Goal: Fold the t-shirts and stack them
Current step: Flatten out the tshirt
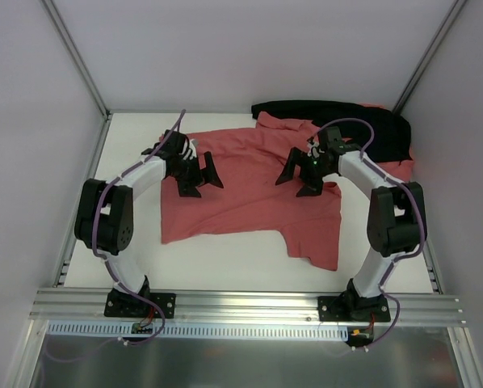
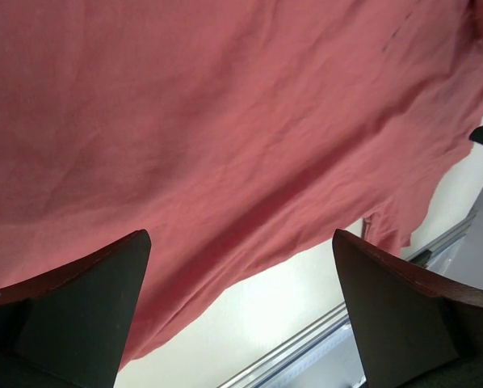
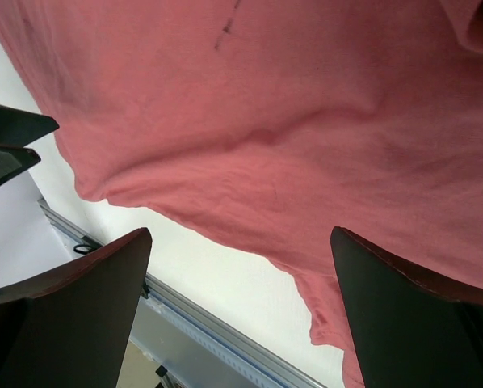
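One shirt (image 1: pixel 249 194) lies rumpled mid-worktop (image 1: pixel 225 263); more red cloth (image 1: pixel 403 167) sits far right under black cloth (image 1: pixel 338 113). Both my jaws hang over the shirt, spread wide, empty. Folding has not begun, I judge; next I must reach its edges and pinch.

The spread t-shirt (image 1: pixel 249 202) is plain salmon-red with no print, only a faint dark dashed mark. The cloth (image 1: pixel 383 129) beyond it is plain black. The surface (image 1: pixel 225 263) is cream-white. The left tool (image 1: pixel 203 184) and right tool (image 1: pixel 296 183) are black. The left arm (image 1: pixel 140 178) and right arm (image 1: pixel 359 166) are white with black joints and lilac cables (image 1: pixel 348 123).
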`<state>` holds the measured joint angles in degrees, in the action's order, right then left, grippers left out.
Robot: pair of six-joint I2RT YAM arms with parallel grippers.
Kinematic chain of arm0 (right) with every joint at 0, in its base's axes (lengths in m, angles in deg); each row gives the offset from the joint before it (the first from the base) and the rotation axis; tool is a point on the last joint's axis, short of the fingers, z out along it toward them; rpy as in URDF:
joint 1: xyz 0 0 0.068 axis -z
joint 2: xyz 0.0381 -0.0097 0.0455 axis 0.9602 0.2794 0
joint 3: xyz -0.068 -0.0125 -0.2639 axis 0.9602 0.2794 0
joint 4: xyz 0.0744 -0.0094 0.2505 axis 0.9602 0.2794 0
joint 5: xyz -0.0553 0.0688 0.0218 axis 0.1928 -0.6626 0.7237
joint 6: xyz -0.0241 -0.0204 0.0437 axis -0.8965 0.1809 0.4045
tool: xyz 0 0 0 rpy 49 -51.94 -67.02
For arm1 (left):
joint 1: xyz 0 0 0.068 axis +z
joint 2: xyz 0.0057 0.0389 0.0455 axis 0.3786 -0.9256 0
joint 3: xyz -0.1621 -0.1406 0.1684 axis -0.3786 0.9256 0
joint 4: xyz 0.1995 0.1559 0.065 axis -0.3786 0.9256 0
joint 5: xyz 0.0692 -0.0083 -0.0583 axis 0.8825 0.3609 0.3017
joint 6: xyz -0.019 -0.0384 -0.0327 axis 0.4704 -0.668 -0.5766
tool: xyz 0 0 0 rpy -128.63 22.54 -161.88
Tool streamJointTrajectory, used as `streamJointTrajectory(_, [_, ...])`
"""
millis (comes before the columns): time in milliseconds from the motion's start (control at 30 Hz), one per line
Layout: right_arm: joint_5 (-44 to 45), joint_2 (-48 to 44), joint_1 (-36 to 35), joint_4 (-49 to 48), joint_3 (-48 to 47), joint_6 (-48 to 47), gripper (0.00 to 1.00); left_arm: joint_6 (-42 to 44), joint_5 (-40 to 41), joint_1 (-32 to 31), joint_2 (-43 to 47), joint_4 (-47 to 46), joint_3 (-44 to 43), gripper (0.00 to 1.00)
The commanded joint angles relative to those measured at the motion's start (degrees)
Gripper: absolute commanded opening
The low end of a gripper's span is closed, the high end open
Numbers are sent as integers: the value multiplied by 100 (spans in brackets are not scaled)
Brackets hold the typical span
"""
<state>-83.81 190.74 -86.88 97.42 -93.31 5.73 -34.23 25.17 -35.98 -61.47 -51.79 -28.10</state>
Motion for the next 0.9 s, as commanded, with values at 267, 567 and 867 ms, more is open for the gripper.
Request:
streamJointTrajectory(267, [596,663,62,579,54,-335,99,-12,309,-173,-436,445,132,99])
streamJointTrajectory(567, [500,480,45,536,844,-273,99,217,424,-173,-349,955,342,99])
streamJointTrajectory(867, [201,-742,-17,887,2084,-379,99,305,529,-164,389,1096,1309,99])
